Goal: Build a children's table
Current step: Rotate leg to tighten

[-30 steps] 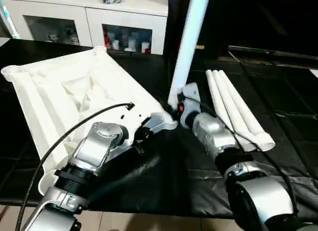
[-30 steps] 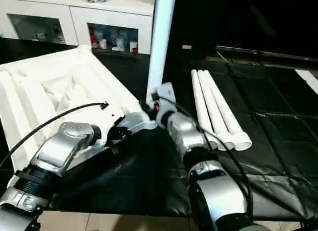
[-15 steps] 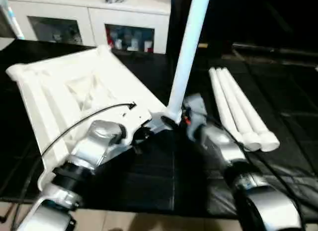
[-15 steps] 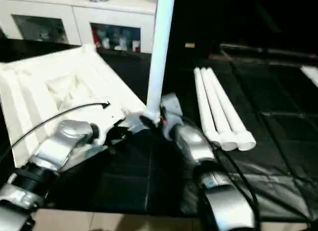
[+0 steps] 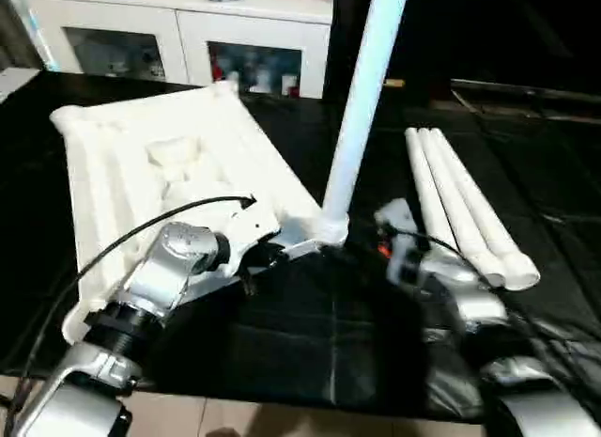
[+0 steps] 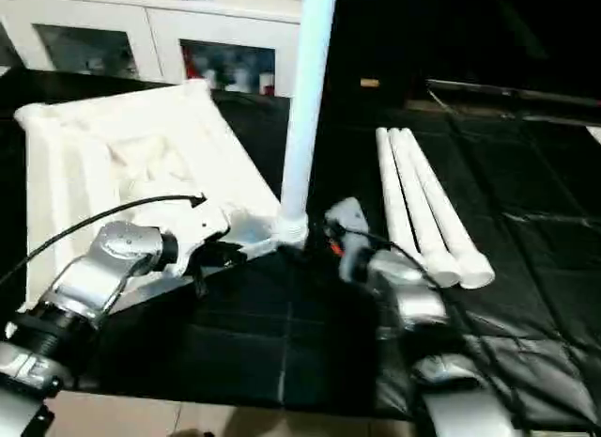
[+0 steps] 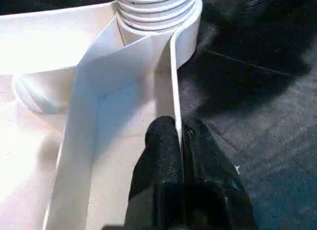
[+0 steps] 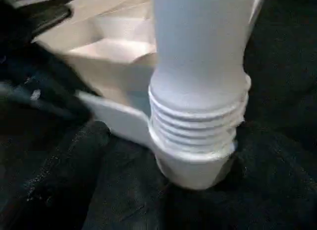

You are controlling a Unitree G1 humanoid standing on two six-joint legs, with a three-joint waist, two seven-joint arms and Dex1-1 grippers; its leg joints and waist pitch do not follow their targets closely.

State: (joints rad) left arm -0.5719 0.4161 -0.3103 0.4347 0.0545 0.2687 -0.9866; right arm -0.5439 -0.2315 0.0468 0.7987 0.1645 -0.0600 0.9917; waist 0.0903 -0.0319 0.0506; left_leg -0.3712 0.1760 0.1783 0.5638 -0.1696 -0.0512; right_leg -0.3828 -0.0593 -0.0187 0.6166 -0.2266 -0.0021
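The children's table top [image 5: 150, 164] lies upside down on black cloth, ribbed underside up. One white leg [image 5: 362, 108] stands upright in its near right corner, its threaded end [image 8: 198, 121] sitting in the socket [image 8: 195, 165]. My left gripper [image 7: 178, 136] is shut on the thin rim [image 7: 174, 81] of the table top just beside that corner, and it also shows from above [image 5: 252, 266]. My right gripper [image 5: 387, 226] is a little to the right of the leg's base, apart from it and open, holding nothing.
Three loose white legs [image 5: 460, 211] lie side by side on the cloth to the right. A white glass-door cabinet [image 5: 188, 42] stands behind the table. Black cloth [image 5: 310, 334] covers the near part of the work surface up to its front edge.
My right gripper has let go of the upright leg's base and drawn back to the right. The leg stays standing. My left gripper keeps its hold on the rim. The camera has shifted.
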